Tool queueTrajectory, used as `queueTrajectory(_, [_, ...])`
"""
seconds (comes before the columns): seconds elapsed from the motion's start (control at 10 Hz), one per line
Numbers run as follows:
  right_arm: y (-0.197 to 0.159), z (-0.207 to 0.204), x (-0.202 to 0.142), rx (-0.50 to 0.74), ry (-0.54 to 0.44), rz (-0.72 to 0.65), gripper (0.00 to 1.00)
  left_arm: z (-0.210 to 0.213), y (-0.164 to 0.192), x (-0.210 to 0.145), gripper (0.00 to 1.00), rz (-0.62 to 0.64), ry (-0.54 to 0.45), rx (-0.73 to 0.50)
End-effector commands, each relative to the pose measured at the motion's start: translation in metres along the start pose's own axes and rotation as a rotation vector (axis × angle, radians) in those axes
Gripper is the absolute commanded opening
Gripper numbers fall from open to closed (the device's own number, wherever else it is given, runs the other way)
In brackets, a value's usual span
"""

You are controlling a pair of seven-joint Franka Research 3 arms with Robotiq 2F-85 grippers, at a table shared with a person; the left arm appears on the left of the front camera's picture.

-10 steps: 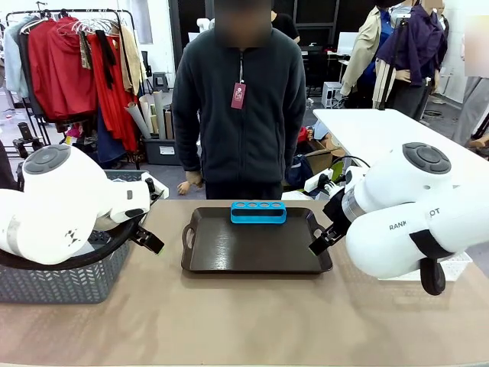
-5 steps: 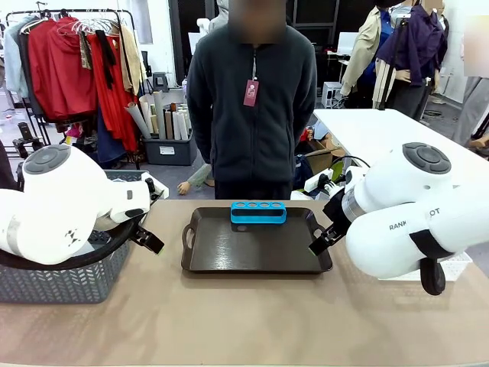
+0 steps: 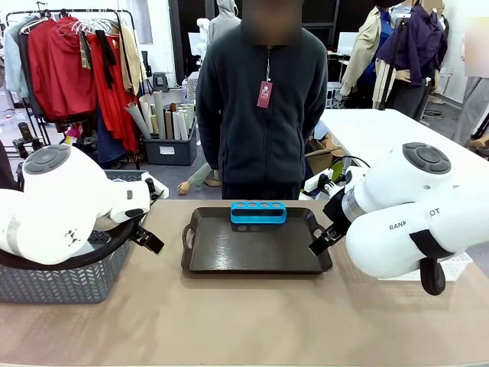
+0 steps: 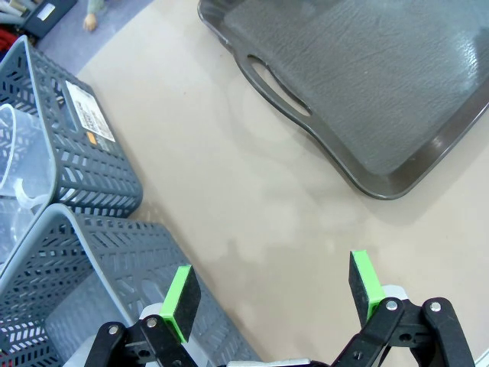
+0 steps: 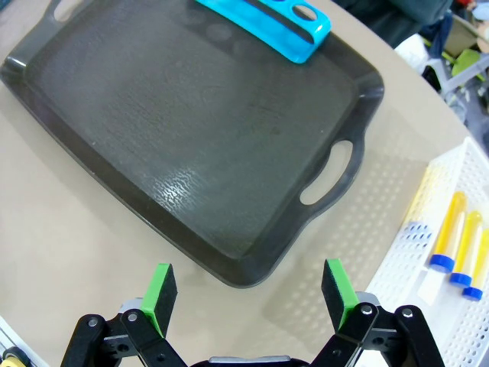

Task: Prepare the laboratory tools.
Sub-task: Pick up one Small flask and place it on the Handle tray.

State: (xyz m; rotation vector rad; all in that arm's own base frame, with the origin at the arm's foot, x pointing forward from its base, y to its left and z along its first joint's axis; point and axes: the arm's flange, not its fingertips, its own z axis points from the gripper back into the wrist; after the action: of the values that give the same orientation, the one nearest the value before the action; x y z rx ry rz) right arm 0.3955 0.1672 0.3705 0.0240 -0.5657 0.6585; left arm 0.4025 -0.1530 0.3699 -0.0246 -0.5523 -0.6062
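Observation:
Three amber-filled tubes with blue caps lie side by side in a white perforated basket, to the right of my right gripper. That gripper hangs open over the table just short of the dark brown tray. The blue rack stands on the tray's far edge, its holes unfilled. Over bare tabletop, my left gripper is open with nothing between its pads, the tray up and to its right. A clear plastic vessel sits in a grey basket; which tool it is I cannot tell.
Two grey slatted baskets stand at the left end of the table, by my left arm. My right arm partly covers the white basket. A person stands behind the tray and rack.
The person has stepped toward the picture's right along the far side of the table. Both arms and everything on the table have stayed put.

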Motion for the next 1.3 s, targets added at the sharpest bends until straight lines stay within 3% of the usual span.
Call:
queueTrajectory(0.0, [-0.0001,0.0002,0.0001,0.0,-0.001,-0.001,1.0,0.0001,0.0007,-0.0001,1.0,0.001,0.0,0.001])
queueTrajectory(1.2, [-0.0001,0.0002,0.0001,0.0,-0.001,-0.001,1.0,0.0001,0.0007,-0.0001,1.0,0.001,0.0,0.001])
